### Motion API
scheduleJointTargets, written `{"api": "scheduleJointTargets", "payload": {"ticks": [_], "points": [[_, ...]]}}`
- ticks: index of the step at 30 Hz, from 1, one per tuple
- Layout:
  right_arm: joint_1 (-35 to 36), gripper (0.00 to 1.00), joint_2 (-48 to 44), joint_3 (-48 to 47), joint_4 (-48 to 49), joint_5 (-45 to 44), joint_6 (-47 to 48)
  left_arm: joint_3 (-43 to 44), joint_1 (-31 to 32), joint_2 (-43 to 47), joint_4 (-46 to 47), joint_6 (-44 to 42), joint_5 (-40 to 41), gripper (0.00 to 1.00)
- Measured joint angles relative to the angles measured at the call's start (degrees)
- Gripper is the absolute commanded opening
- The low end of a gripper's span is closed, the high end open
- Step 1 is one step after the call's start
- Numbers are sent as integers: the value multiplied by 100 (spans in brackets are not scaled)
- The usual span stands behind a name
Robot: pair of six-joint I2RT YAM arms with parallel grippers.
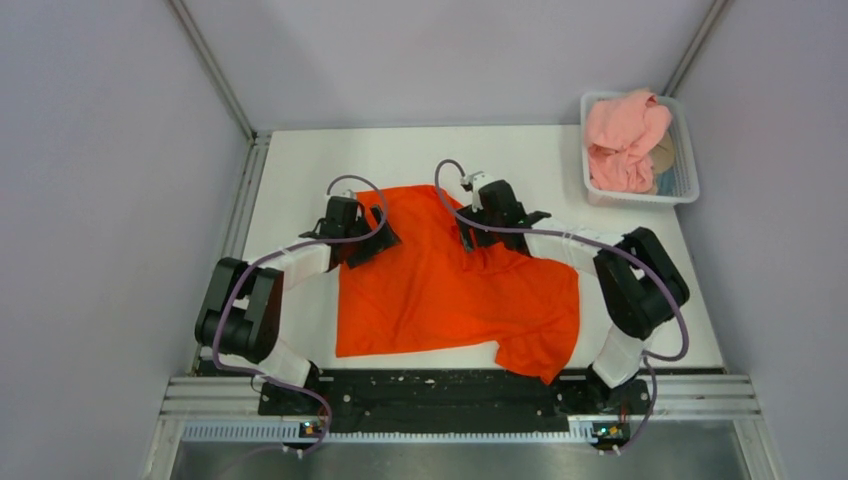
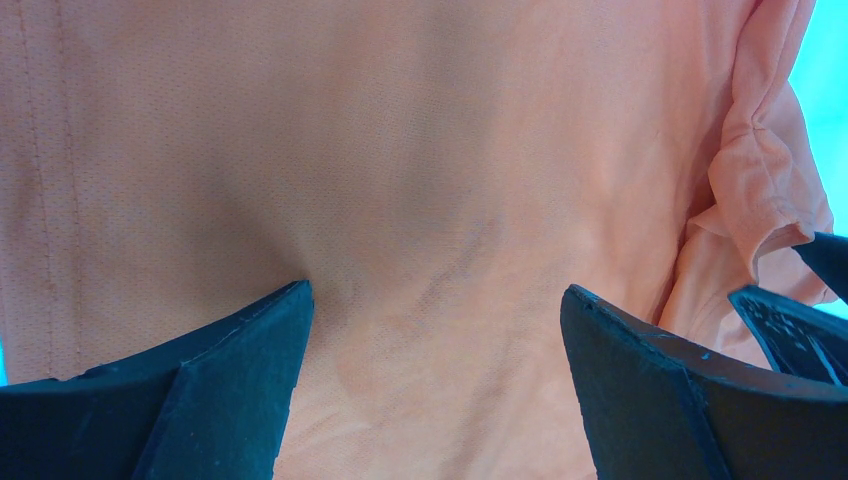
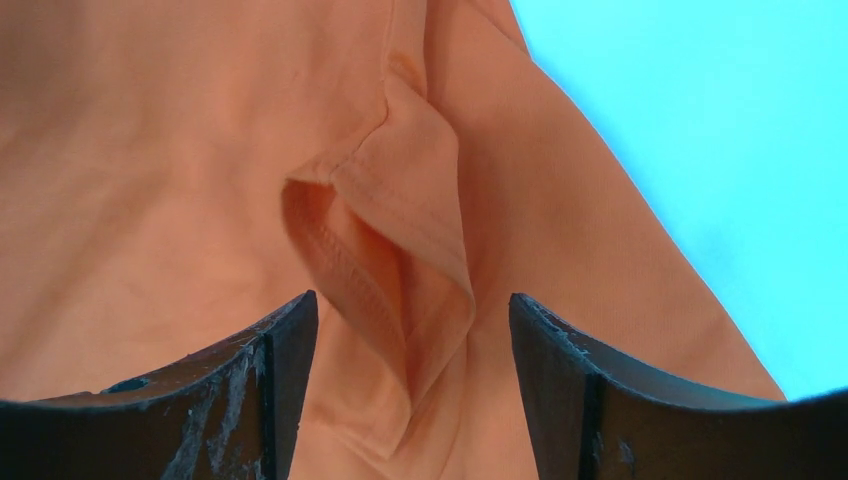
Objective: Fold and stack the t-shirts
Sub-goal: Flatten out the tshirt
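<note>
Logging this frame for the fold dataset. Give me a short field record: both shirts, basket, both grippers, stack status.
orange-red t-shirt: spread on the table, rumpled, not folded
pink t-shirt: crumpled in the basket, far right corner
left gripper: open, over the orange-red t-shirt's far left part
right gripper: open, over the far edge, a raised hemmed fold between its fingers
stack: none yet

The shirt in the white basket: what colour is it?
Pale salmon pink: that t-shirt shows best in the top external view.
</note>
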State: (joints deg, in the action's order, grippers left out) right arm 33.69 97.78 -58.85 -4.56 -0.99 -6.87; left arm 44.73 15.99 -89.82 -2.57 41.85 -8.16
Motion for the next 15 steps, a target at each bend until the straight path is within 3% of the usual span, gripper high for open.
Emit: {"api": "scheduleJointTargets", "payload": {"ticks": [5, 11, 15], "points": [[-13, 55, 428, -319, -164, 9, 96, -2, 0, 2, 0, 0, 2, 99], [-13, 15, 702, -468, -363, 63, 225, -2, 0, 2, -4, 2, 2, 99], [-13, 6, 739, -509, -428, -4, 251, 0, 0, 2, -9, 0, 2, 99]]}}
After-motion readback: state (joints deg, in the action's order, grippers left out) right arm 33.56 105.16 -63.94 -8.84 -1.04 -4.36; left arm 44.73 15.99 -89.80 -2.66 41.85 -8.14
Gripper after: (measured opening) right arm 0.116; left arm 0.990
